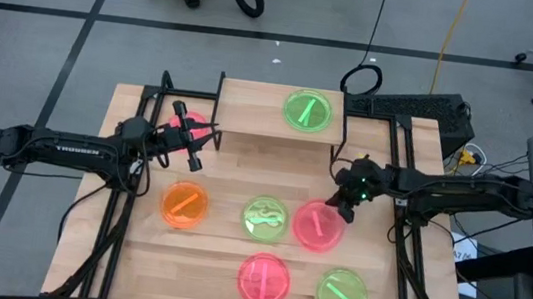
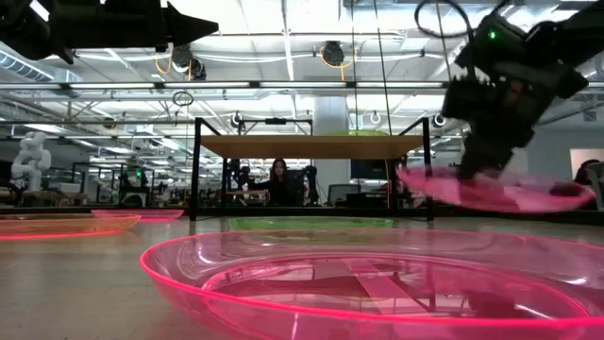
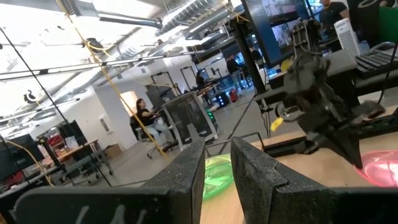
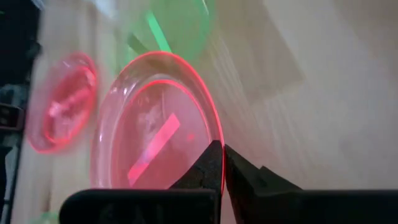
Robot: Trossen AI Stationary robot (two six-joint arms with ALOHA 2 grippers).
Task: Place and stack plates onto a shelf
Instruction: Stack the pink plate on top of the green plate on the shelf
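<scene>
The shelf stands at the table's far side and carries one green plate. My right gripper is to the right of the table's middle, shut on a pink plate, which the low view shows raised above the table. My left gripper hovers by the shelf's left end with its fingers slightly apart and nothing between them. A pink plate lies flat on the table just beyond it. Orange, green, pink and green plates lie flat on the tabletop. My right gripper pinches the pink plate's rim on its far-right side, one finger over the inside and one outside. The fingers come from above, slanting down. The plate is lifted clear and slightly tilted, reaching out sideways from the fingers.
The shelf's black legs stand just beyond my right gripper. A keyboard and cables lie at the table's far right corner. Bare wood shows on the shelf's left half and along the table's near left.
</scene>
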